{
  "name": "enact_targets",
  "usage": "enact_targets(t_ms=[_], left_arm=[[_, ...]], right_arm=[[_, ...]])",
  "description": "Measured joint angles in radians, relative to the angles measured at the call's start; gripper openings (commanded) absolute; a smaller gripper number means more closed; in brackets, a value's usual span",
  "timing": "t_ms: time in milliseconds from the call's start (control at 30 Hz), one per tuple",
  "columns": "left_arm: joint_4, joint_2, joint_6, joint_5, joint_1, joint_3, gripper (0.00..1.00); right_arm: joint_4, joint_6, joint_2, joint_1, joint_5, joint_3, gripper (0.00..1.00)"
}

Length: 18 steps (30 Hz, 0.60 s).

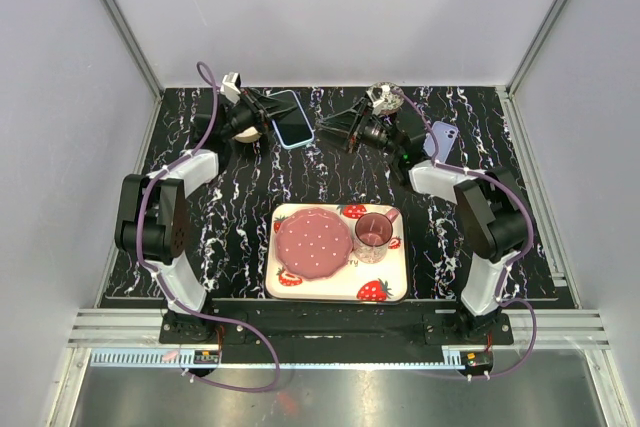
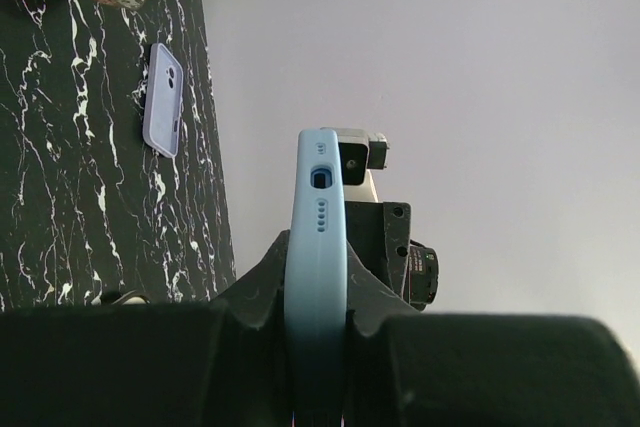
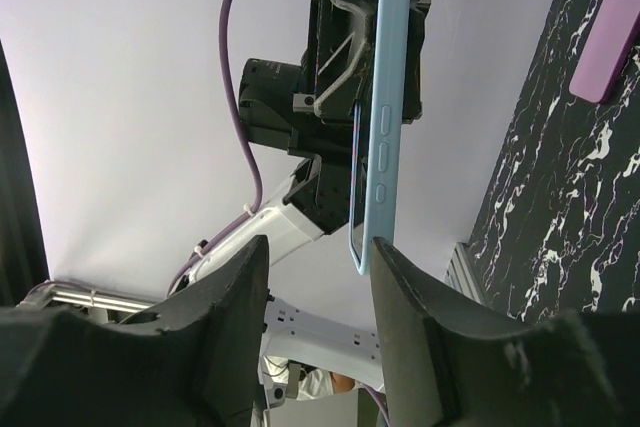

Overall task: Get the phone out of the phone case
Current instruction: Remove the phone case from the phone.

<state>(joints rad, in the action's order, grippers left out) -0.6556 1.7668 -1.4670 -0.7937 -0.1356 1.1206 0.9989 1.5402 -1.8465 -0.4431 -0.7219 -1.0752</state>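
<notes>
Nearest, at 6 o'clock on the black marbled table (image 1: 240,217), a white strawberry tray (image 1: 330,289) carries a pink plate (image 1: 312,245) and a pinkish glass (image 1: 373,235). Beyond it, near 12 o'clock, the left gripper (image 2: 318,292) is clamped edgewise on the light-blue phone case (image 2: 320,217), holding it up off the table. The phone (image 1: 293,119) shows as a dark screen inside the case's rim. The right gripper (image 3: 320,247) faces the case's free end, jaws partly open, gripping nothing. A lilac phone (image 1: 443,140) lies flat at 2 o'clock. A patterned bowl (image 1: 380,95) sits at 1 o'clock.
</notes>
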Motion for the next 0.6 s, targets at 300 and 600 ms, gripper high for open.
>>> enact_targets(t_ms=[300,600], left_arm=[[0.001,0.0,0.005,0.0,0.003,-0.002,0.0],[-0.005,-0.014,0.002,0.004,-0.015,-0.003,0.0]], right_arm=[[-0.021,-0.023,-0.006,-0.006,0.018,-0.005,0.58],[-0.151,-0.087,-0.006,-0.053,0.021,-0.005,0.43]])
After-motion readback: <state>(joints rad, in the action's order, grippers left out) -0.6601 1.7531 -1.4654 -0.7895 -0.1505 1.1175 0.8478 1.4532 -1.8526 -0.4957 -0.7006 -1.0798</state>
